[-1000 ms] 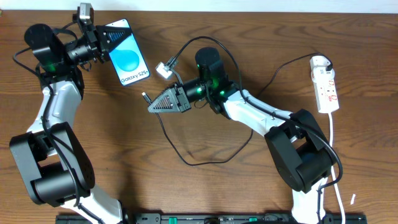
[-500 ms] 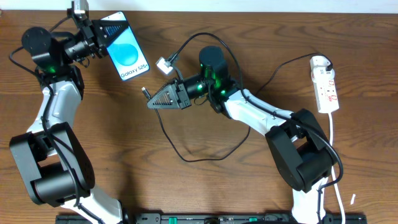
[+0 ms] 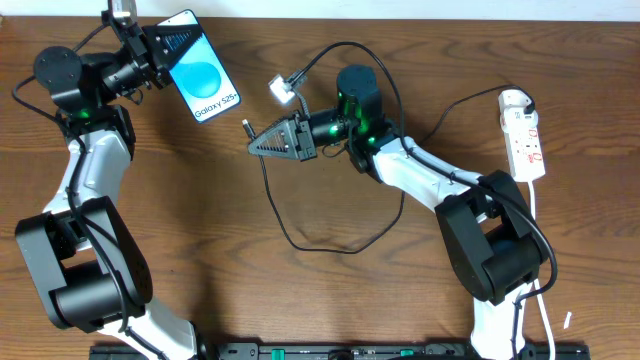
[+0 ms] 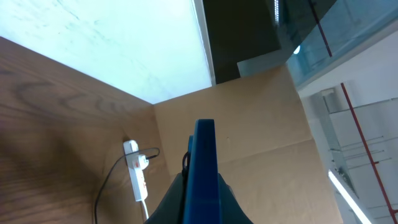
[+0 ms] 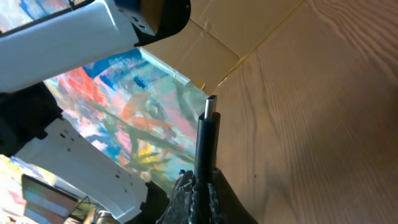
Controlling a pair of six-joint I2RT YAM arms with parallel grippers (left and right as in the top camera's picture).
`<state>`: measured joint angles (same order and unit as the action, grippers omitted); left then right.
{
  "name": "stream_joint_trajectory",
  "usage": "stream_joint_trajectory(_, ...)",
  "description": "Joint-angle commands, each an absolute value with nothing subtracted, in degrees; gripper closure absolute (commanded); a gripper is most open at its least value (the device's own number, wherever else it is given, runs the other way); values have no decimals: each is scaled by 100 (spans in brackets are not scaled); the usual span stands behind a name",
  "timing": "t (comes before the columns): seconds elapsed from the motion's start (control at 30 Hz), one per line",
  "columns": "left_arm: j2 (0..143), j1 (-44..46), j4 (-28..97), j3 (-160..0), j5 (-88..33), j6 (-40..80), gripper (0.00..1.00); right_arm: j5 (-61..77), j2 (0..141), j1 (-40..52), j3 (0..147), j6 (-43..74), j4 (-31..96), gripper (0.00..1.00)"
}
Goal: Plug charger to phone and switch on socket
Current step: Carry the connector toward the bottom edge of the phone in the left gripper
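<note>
My left gripper (image 3: 160,55) is shut on the phone (image 3: 204,68), a slim blue-screened smartphone reading "Galaxy S25+", held tilted at the far left; the left wrist view shows its blue edge (image 4: 204,168) between the jaws. My right gripper (image 3: 258,146) is shut on the charger's small plug tip (image 3: 246,128), which points up-left toward the phone with a gap between. In the right wrist view the tip (image 5: 206,134) sticks up from the jaws. The thin black cable (image 3: 300,240) loops over the table. The white socket strip (image 3: 524,134) lies at the far right.
The socket's white cord (image 3: 540,260) runs down the right edge. A small white camera is mounted on the right gripper. The socket also shows in the left wrist view (image 4: 137,177), with cardboard panels behind it.
The right gripper has moved up and to the right with the plug tip. The left gripper has lifted the phone slightly toward the far edge.
</note>
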<state>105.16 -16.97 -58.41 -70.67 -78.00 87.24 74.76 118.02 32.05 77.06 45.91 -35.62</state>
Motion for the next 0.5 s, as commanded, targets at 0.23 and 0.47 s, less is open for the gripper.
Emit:
stream_joint_trajectory(0.23, 10392, -1688, -5909, -7116, -7843, 8801, 93, 7456, 12132, 3135, 7712, 4344, -3765, 96)
stream_joint_trajectory(0.47, 10392, -1688, -5909, -7116, -7861, 8796, 93, 7474, 12420, 3131, 7712, 5231, -5269, 96)
